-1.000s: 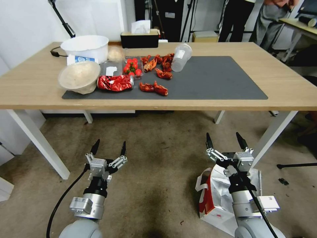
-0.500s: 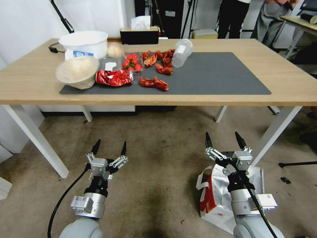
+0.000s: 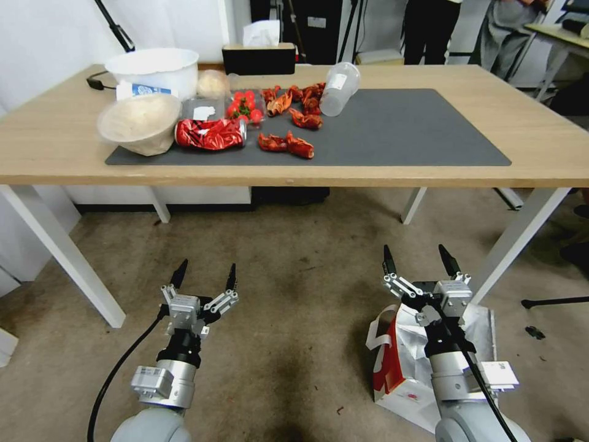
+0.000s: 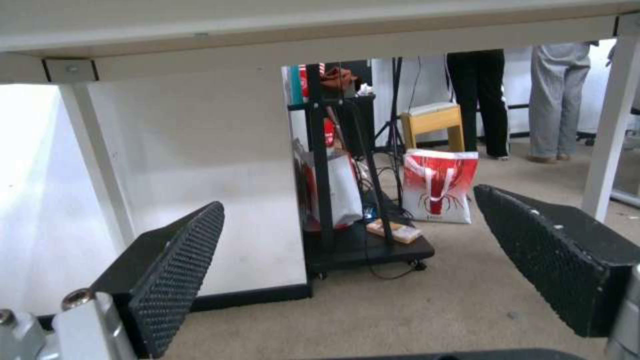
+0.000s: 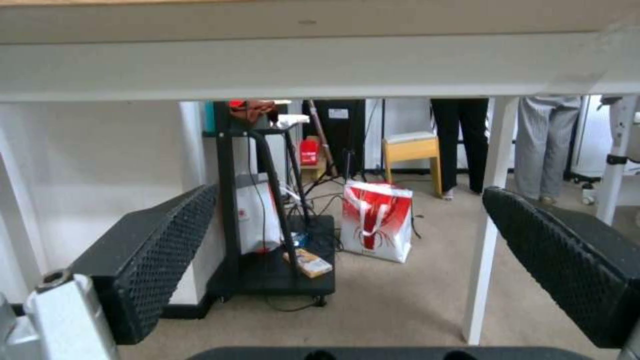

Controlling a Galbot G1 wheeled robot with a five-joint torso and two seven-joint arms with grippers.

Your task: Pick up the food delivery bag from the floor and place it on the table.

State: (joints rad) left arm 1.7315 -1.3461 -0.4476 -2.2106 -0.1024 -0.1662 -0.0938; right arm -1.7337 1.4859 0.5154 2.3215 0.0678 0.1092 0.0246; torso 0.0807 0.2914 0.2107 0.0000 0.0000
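The food delivery bag, white with a red side panel and white strap handles, stands on the carpet at the lower right. My right arm partly hides it. My right gripper hovers open just above and beyond the bag's top, holding nothing; its jaws face under the table. My left gripper hangs open over bare carpet to the left, well apart from the bag, and is also empty. The table is light wood with a dark grey mat and stands ahead of both arms.
On the table's left half sit bowls, a crushed red drink can, crayfish, tomatoes and a tipped plastic cup. White legs flank the floor space. Beyond the table are a black cart and a lobster-print bag.
The whole head view has shifted, so the table now sits higher and wider in the picture. Both arms and the bag hold nearly the same places, and both grippers stay open.
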